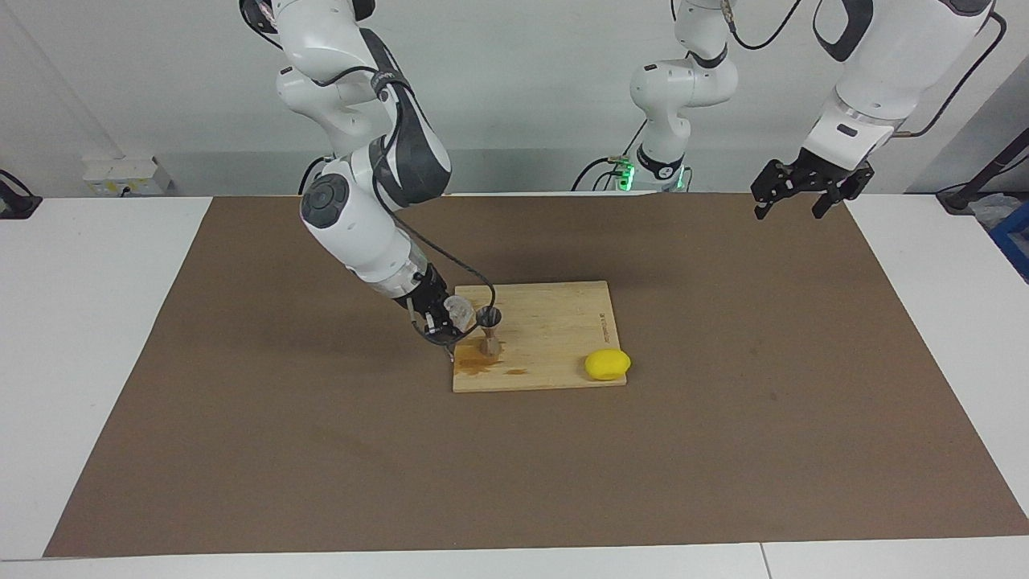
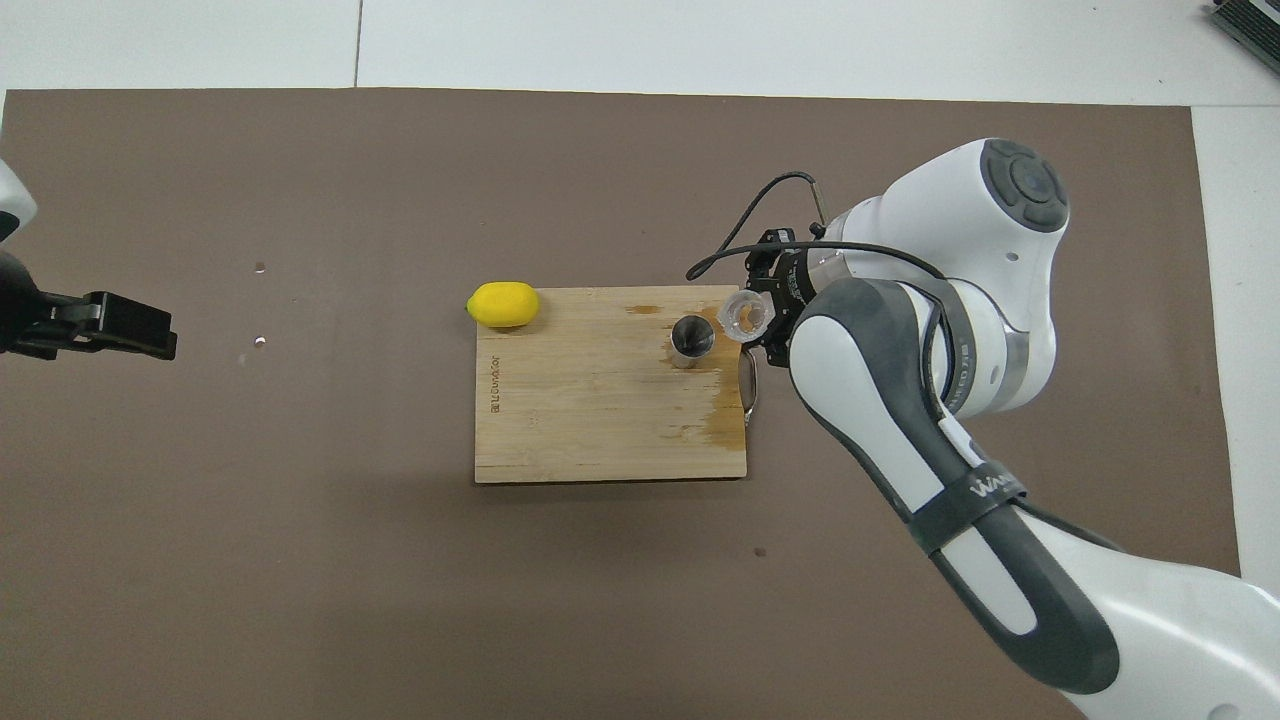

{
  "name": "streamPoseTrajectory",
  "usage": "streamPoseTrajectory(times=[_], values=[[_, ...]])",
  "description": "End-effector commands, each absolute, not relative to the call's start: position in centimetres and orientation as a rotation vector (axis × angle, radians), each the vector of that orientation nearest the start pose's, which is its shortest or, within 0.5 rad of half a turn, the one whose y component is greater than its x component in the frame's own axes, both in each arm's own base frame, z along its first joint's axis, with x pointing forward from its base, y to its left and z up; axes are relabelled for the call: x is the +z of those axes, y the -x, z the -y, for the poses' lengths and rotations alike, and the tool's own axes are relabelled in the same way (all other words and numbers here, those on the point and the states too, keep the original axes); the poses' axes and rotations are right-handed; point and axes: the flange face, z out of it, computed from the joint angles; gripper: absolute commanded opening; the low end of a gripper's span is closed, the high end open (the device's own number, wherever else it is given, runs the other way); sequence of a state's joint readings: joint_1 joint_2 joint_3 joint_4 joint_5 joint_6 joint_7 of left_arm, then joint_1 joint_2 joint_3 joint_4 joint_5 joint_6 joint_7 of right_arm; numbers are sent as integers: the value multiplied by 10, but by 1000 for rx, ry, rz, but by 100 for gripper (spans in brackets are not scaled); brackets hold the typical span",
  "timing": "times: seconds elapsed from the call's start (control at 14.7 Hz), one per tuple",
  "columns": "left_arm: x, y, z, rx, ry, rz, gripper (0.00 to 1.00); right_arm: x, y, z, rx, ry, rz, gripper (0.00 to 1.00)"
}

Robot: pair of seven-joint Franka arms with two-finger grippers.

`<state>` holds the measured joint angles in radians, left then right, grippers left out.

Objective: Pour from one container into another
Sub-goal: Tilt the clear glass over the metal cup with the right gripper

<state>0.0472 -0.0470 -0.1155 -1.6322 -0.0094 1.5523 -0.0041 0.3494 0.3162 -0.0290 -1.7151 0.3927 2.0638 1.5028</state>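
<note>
**Cup is at the jigger, ready to pour**

The big white worktop (image 1: 96, 362) has a brown mat (image 1: 723, 450) on it. On the mat lies a wooden board (image 1: 555, 338). In the overhead view, a yellow lemon (image 2: 503, 304) sits at the board's 10 o'clock corner, and the metal jigger (image 2: 690, 337) stands upright toward 2 o'clock on the board. There are wet brown stains on the board near the jigger.

How far along is the job? The clear cup (image 2: 745, 315) is picked up and is in the air just beside the jigger's open top, at about 2 o'clock from it. The cup looks tipped toward the jigger. I cannot tell if anything is coming out yet. So I think the carrying part is done and the pouring part is only starting. Putting the cup down comes later.

The right pincer (image 1: 444, 315) is closed tight around the clear cup and holds it over the edge of the board. It does not seem to touch the jigger.

The left pincer (image 1: 792, 193) is wide open with nothing in it. It waits high over the mat's left edge at the left arm's end.
</note>
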Motion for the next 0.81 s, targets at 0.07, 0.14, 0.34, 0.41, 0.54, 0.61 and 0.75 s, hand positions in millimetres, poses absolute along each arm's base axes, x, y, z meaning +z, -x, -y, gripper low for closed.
streamPoseTrajectory(times=[0.07,0.14,0.34,0.41,0.54,0.61,0.75], values=[[621,-527,38,44,3131,-88,100,413,-612,-241,264,2314,-1797,0],[621,-527,38,41,3131,-88,100,413,-610,-247,240,2342,-1779,0],[621,-527,38,41,3131,-88,100,417,-607,-257,198,2384,-1743,0],[621,-527,38,44,3131,-88,100,417,-607,-258,182,2397,-1738,0],[621,-527,38,41,3131,-88,100,418,-609,-258,136,2408,-1722,0],[621,-527,38,41,3131,-88,100,417,-609,-257,109,2436,-1713,0],[621,-527,38,44,3131,-88,100,418,-608,-259,58,2481,-1692,0]])
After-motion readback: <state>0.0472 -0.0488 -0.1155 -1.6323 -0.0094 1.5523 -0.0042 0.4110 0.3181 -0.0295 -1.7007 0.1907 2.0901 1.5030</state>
